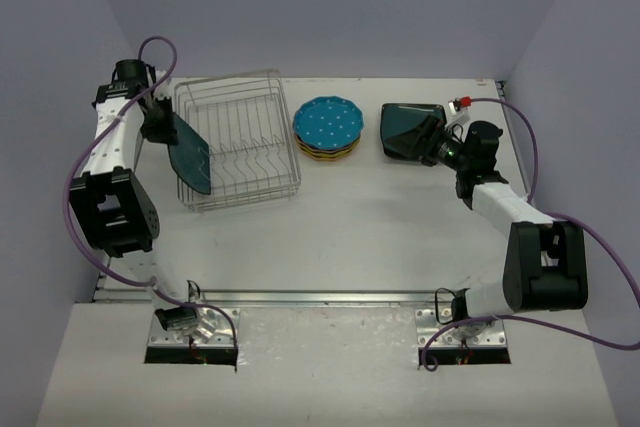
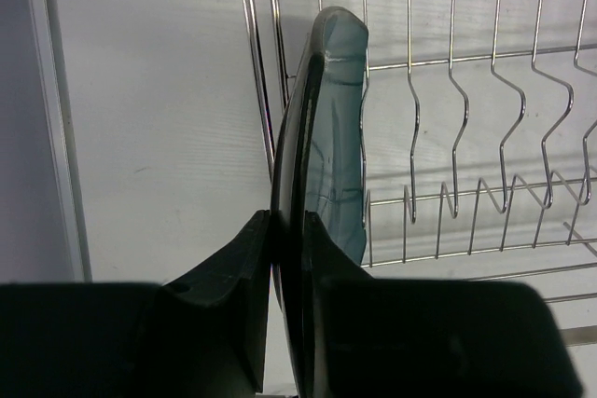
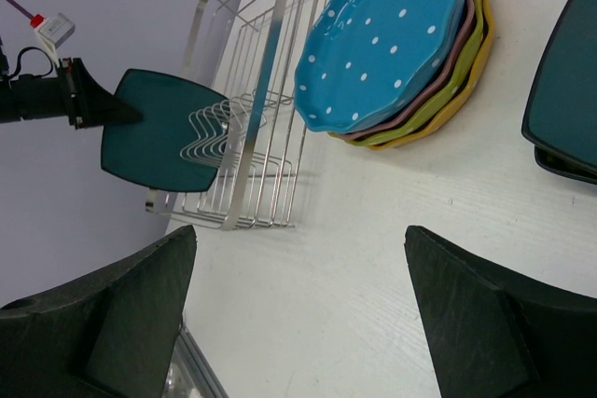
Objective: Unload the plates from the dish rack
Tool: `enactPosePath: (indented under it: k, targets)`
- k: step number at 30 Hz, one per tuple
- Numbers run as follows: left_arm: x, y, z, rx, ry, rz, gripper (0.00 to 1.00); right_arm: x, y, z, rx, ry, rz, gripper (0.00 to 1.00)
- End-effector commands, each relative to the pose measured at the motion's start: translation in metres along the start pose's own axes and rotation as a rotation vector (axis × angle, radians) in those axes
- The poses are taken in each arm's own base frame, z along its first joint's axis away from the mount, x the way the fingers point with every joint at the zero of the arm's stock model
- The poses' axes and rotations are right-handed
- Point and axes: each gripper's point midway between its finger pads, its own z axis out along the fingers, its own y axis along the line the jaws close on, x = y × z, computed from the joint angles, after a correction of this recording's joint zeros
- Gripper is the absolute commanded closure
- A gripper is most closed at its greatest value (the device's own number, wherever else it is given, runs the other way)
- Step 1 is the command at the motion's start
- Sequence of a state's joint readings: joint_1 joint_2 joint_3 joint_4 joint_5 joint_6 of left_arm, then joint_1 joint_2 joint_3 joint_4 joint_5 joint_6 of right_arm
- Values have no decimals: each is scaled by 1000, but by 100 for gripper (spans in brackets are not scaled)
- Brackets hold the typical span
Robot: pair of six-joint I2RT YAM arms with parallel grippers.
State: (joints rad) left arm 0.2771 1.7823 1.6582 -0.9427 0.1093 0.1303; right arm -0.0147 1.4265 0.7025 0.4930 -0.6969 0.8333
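Note:
My left gripper point(image 1: 166, 133) is shut on the edge of a squarish dark teal plate point(image 1: 190, 154) and holds it upright at the left end of the silver wire dish rack point(image 1: 262, 137). In the left wrist view the plate point(image 2: 326, 128) is edge-on between my fingers point(image 2: 233, 267), beside the rack's tines point(image 2: 457, 137). A stack of round scalloped plates, dotted blue on top point(image 1: 328, 123), lies right of the rack. My right gripper point(image 1: 434, 140) is open and empty well above the level of the stacked squarish dark plates point(image 1: 405, 130).
In the right wrist view, the open fingers point(image 3: 131, 314) frame bare table, with the dotted blue plate point(image 3: 382, 34), the rack point(image 3: 266, 72) and the held teal plate point(image 3: 154, 132) beyond. Purple walls enclose the table. Cables trail from both arms.

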Motion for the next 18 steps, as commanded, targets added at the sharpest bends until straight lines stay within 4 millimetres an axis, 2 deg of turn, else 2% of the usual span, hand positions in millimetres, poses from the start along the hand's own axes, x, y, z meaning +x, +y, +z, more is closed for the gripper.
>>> enactPosePath:
  k: [1,6,10,13,18]
  targets:
    - [-35,15,-33,-84,-112,54,100,-12,19,-1,-50,-28,-56,9]
    - [-44,36,-47,-198,-114,130,100,-8,26,2,-64,-17,-63,9]
    - [-47,41,-49,-222,-113,156,100,-7,29,3,-74,-12,-67,9]
    - [-55,35,-55,-189,-142,164,100,-7,31,4,-78,-12,-71,9]
    - [-76,7,-80,-63,-218,143,100,-9,39,5,-94,-11,-69,9]
